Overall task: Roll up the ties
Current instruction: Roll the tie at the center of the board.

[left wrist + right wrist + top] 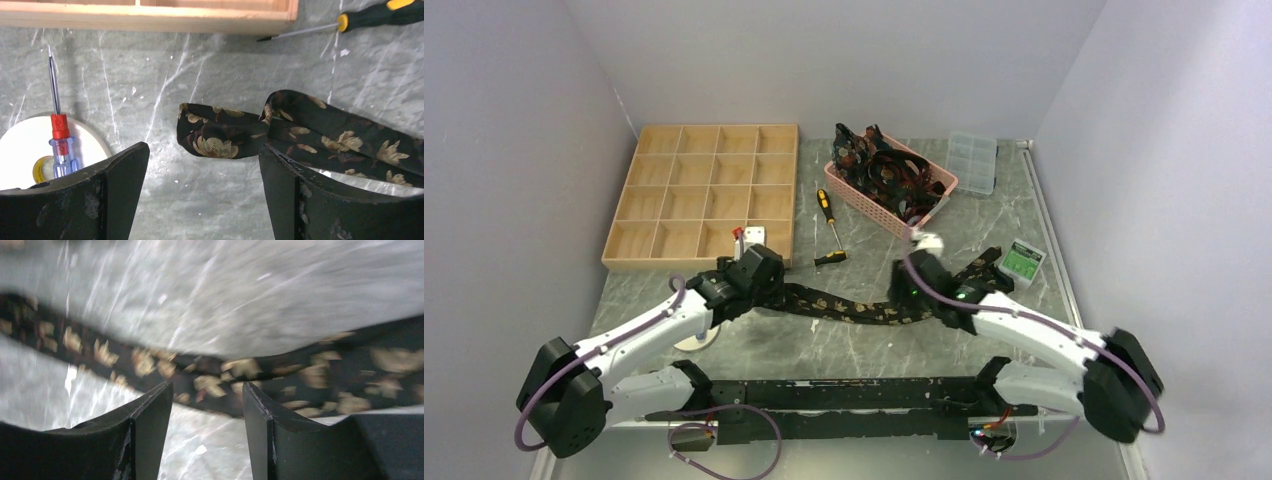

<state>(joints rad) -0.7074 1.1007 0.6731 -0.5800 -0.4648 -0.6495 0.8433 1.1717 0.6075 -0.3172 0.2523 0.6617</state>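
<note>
Left hand [202, 150] stands wide open and has hold of nothing. Its two dark fingers [115, 180] sit low over the marbled grey bench [150, 75]. The tie [215, 135] lies flat on that bench just ahead of them. Its narrow end, doubled back on itself, rests in the gap between the tips, and the rest of the black, gold-flowered cloth runs off past the finger on the right. To the left of this hand a white disc [20, 150] lies flat with a red-and-blue screwdriver [60, 145] across it. Ahead of the hand is the near wall of a wooden tray [150, 22], and ahead to the right lies a yellow-and-black screwdriver [370, 15].

Right hand [206, 386] is partly open. Its fingers are apart, and the same tie crosses just beyond the tips from left to right, broader toward the right. That view is smeared, so whether either finger touches the cloth cannot be told; it seems to grip nothing. From above, the tie stretches in a shallow sag between the two hands. Beyond the right hand stands a pink basket [862, 203] heaped with other ties [889, 175]. A clear plastic box [972, 160] sits to the right of the basket, and a green packet [1024, 260] lies to the hand's right.
</note>
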